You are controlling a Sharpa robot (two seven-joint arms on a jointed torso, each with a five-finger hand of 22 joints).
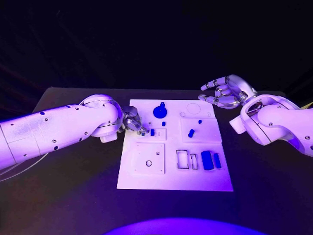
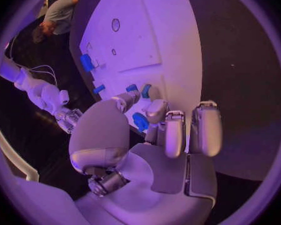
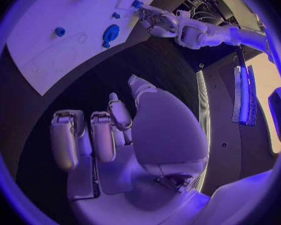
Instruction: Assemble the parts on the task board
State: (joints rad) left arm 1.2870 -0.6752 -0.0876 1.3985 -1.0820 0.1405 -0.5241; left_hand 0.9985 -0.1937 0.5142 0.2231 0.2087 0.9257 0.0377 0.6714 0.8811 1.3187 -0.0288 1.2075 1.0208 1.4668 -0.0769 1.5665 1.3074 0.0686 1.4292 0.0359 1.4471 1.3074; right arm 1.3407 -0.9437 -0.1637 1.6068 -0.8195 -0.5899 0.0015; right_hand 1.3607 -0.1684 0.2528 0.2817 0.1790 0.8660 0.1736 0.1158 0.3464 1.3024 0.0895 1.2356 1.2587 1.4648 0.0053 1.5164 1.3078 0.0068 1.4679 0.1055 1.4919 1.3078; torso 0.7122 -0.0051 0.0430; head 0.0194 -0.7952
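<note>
The silver left hand (image 1: pixel 133 121) pinched a small blue part (image 1: pixel 152 132) over the flat white task board (image 1: pixel 175 183), probably needing careful seating next, while the right hand (image 1: pixel 226 92) hovered loosely curled, holding nothing.

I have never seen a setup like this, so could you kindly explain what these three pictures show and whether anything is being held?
It is a robot with two white arms ending in silver hands. One picture looks down from its head; the other two come from cameras behind each wrist. On the black table lies a white task board with small blue parts, such as a round part and a long block. The left hand hovers over the board's edge, fingertips on a small blue part; a firm grip is unclear. The right hand hovers beyond the board, holding nothing.
</note>
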